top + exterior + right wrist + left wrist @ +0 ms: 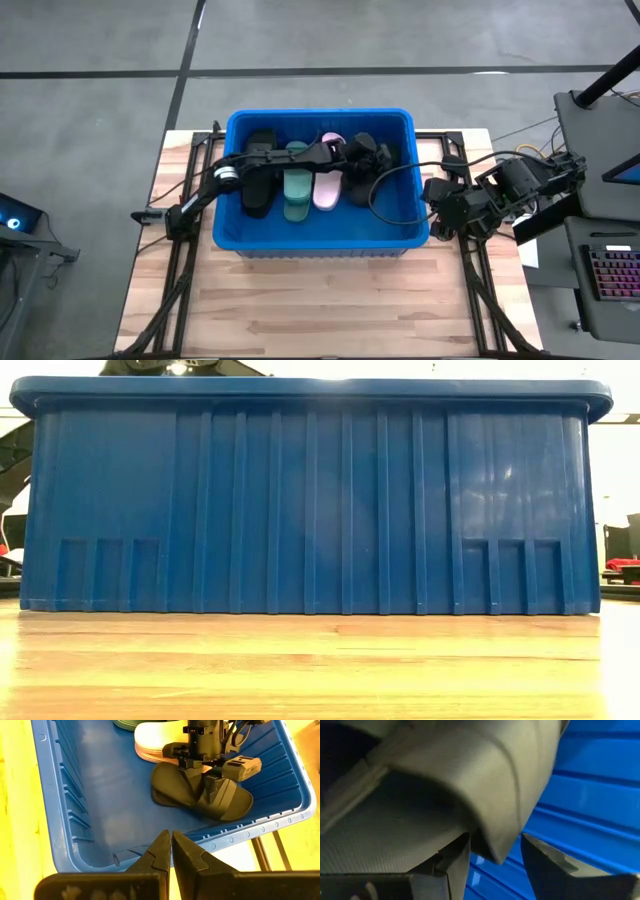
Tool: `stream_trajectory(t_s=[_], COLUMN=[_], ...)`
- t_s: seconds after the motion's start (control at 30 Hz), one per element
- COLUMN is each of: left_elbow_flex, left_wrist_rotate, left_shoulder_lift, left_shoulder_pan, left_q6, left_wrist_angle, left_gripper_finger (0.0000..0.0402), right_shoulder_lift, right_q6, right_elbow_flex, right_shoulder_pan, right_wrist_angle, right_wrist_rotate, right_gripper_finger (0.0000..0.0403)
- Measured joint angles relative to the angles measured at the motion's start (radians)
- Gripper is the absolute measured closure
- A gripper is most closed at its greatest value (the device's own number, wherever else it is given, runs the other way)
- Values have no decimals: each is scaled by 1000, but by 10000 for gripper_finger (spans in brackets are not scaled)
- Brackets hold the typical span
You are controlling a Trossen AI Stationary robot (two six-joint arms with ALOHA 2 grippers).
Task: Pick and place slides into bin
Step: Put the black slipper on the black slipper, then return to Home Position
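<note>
High view, bin: the large bright blue ribbed plastic bin sits mid-table on the pale wooden table, within reach of both my arms.
High view, slides: a black rubber slide, a dark green one and a light pink one lie side by side on the bin floor; another dark slide lies under my left hand at the bin's right part.
High view, left arm: it stretches from the table's left edge across the bin, nearly level, with my left hand low over that dark slide.
High view, right arm: folded just outside the bin's right wall, waiting, with my right hand near the rim.
Low view, bin: its ribbed blue wall fills the picture; nothing inside shows.
Left wrist view, grasp: my two dark fingers straddle the strap edge of the dark slide, the blue wall behind; I judge I am not yet clamped on it, reaching to grasp it.
Right wrist view, right hand: fingertips pressed together, empty, hanging at the bin's rim.
Right wrist view, left hand: my left hand stands upright over the dark slide, which lies on the bin floor beside the pink one.
</note>
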Motion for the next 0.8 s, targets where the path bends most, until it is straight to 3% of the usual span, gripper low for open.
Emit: stream_trajectory(t_s=[0.8], left_elbow_flex=[-5], left_wrist_rotate=[-13], left_shoulder_lift=[-73], left_shoulder_pan=[-34], left_q6=[81], left_wrist_angle=[-106], left_gripper_finger=[242], right_shoulder_lift=[-10], right_q6=[-14], right_elbow_flex=[1], right_shoulder_pan=[0], right_wrist_angle=[0], right_wrist_rotate=[1], right_gripper_finger=[394])
